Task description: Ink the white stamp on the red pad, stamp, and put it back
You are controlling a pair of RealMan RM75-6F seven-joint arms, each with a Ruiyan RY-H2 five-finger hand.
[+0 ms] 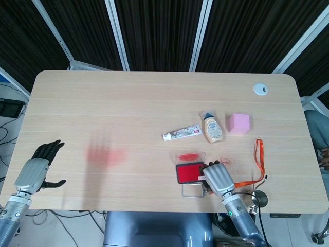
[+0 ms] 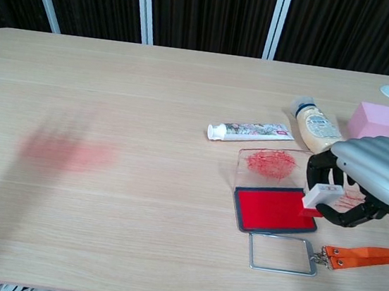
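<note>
Wooden table [image 2: 149, 111], open red pad [image 2: 274, 209], right hand [image 2: 368, 177] holding white stamp [image 2: 318, 196] at its edge

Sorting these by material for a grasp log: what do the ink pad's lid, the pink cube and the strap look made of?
Ink pad's lid: clear glossy plastic, table visible through it.
Pink cube: matte, possibly foam; uncertain.
Strap: orange woven-looking fabric, with a metal clip.

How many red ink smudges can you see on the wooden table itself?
2: a large faded red smear on the table's left side, and a small scribbly red mark right of the red ink pad. The right hand may hide more.
</note>
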